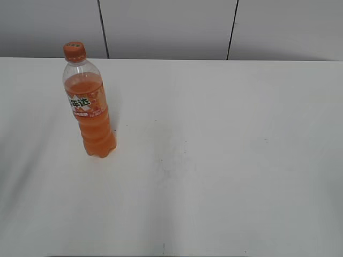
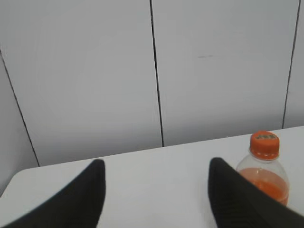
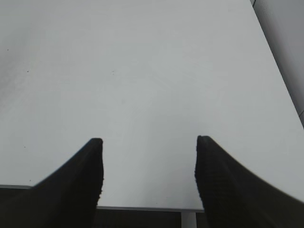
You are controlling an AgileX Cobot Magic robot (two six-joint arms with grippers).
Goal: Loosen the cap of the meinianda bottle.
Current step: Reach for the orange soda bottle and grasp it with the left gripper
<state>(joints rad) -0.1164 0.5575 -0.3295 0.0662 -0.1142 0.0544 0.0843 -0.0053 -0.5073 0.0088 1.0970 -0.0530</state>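
The meinianda bottle [image 1: 90, 110] stands upright on the white table at the left, orange drink inside, its orange cap [image 1: 74, 51] on top. Neither gripper shows in the exterior view. In the left wrist view my left gripper [image 2: 155, 164] is open with only table between its black fingers; the bottle [image 2: 266, 178] and its cap [image 2: 264, 144] stand just beyond the right finger, partly hidden by it. My right gripper [image 3: 148, 140] is open over bare table near the table's front edge, with nothing between its fingers.
A grey panelled wall [image 1: 171, 27] runs behind the table's far edge. The table's near edge [image 3: 142, 207] lies under the right gripper, and its right edge [image 3: 280, 80] shows beyond it.
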